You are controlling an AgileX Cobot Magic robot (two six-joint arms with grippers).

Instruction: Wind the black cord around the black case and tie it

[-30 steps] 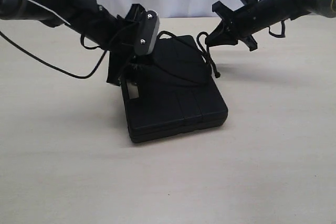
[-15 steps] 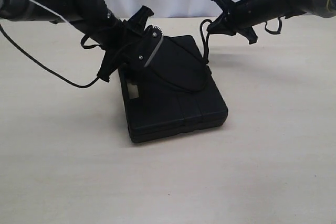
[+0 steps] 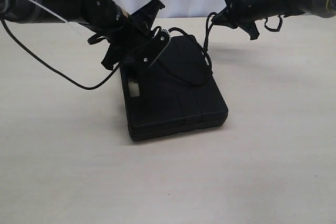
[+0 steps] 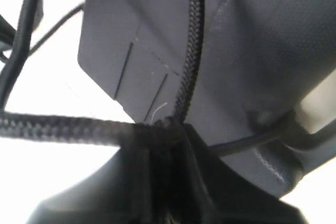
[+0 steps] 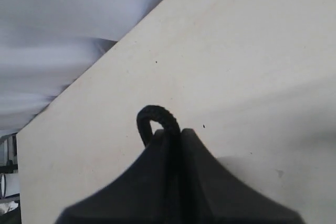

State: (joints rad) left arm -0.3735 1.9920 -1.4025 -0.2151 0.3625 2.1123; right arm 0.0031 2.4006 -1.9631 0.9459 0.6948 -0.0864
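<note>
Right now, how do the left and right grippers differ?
The left gripper sits close over the far end of the black case, angled down; the right gripper is raised clear of the case, off its right side, pointing sideways. Both have jaws shut on the black cord.

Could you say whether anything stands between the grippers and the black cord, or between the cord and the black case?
Nothing visible does. The left gripper is shut on the long thin black braided cord close to the flat black rectangular case, the right gripper pinches a loop of it, and the cord runs over the case's top.
</note>
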